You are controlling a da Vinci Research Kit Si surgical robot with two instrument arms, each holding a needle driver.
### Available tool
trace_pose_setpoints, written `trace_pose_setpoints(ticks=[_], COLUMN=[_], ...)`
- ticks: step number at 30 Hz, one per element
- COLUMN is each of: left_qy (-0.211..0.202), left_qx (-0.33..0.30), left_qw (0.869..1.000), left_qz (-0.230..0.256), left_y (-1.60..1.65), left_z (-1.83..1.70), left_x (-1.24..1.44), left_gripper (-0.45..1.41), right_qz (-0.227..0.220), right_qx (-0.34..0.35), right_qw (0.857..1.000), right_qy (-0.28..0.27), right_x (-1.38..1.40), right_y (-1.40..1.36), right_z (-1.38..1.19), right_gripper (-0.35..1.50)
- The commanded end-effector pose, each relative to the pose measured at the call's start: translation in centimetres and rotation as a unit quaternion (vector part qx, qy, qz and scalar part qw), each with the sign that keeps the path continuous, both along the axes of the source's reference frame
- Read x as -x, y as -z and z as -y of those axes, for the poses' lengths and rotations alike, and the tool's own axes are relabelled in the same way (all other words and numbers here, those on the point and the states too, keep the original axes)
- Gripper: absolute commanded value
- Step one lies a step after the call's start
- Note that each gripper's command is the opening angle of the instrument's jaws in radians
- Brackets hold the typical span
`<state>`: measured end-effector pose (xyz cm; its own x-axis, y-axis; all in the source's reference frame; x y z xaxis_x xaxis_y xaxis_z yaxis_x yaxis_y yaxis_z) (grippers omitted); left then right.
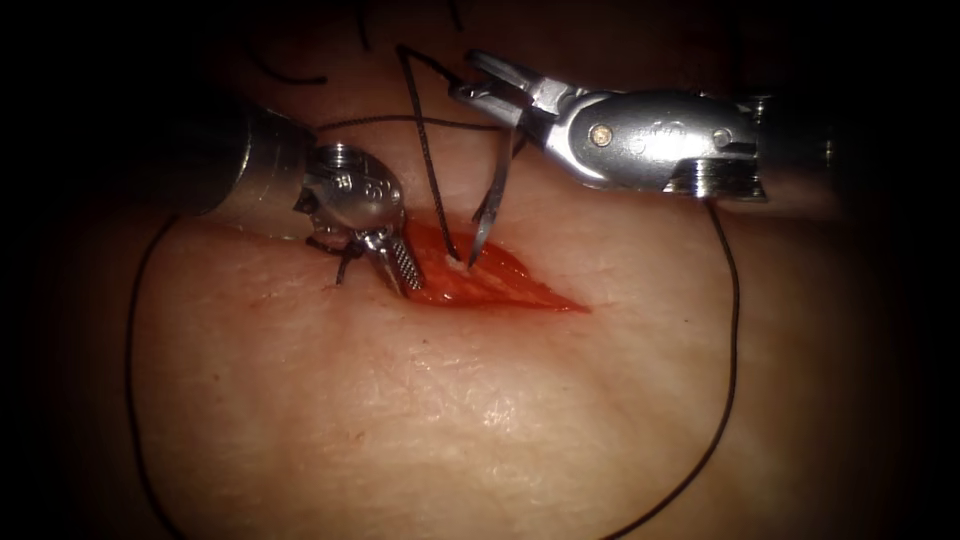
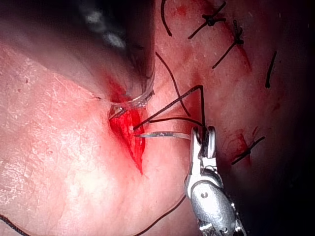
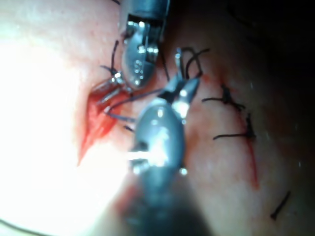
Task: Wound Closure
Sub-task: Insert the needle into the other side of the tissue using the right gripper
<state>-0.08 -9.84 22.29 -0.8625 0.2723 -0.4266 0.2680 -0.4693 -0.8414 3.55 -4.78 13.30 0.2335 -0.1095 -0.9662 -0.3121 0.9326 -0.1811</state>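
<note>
The tissue (image 1: 420,400) has an open red cut (image 1: 480,280). My right tool (image 1: 465,75) reaches in from the right, shut on the curved needle (image 1: 497,180) near its back end. From the jaws the needle hangs down, and its tip rests inside the cut by the right lip; whether it pierces the tissue I cannot tell. The right tool (image 2: 204,133) holds the needle (image 2: 162,134) steeply down toward the cut. Dark thread (image 1: 425,150) rises from the cut to the jaws. My left tool (image 1: 395,275) is open at the cut's left edge, holding nothing, one toothed jaw face showing.
Thread (image 1: 730,330) loops wide over the tissue on the right, and another strand (image 1: 130,350) runs down the left. Finished stitches (image 2: 236,34) with cut ends lie along the closed stretch of the wound (image 3: 248,130). Red fluid wets the cut.
</note>
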Motion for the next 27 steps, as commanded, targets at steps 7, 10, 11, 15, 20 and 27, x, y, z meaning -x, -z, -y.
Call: trace_pose_setpoints(ticks=[7,10,11,15,20,27], left_qy=[0.0,0.0,0.001,0.002,0.011,0.04], left_qx=[-0.001,-0.001,0.001,0.001,0.008,0.034], left_qw=[1.0,1.0,1.0,1.0,1.0,0.999], left_qz=[0.001,0.001,0.001,0.002,0.003,0.005], left_y=[-0.05,-0.06,-0.06,-0.07,-0.07,-0.03], left_z=[0.11,0.11,0.11,0.12,0.11,0.05], left_x=[0.06,0.06,0.06,0.07,0.05,-0.05], left_gripper=[0.24,0.22,0.22,0.22,0.22,0.17], right_qz=[0.019,0.023,0.025,0.032,0.035,0.039], right_qx=[0.047,0.06,0.064,0.086,0.093,0.107], right_qw=[0.999,0.998,0.997,0.995,0.995,0.993], right_qy=[0.015,0.017,0.017,0.025,0.027,0.029], right_x=[-0.18,-0.2,-0.21,-0.3,-0.32,-0.33], right_y=[-0.18,-0.18,-0.19,-0.21,-0.23,-0.26], right_z=[0.24,0.32,0.36,0.55,0.66,0.73], right_gripper=[-0.35,-0.35,-0.35,-0.35,-0.35,-0.35])
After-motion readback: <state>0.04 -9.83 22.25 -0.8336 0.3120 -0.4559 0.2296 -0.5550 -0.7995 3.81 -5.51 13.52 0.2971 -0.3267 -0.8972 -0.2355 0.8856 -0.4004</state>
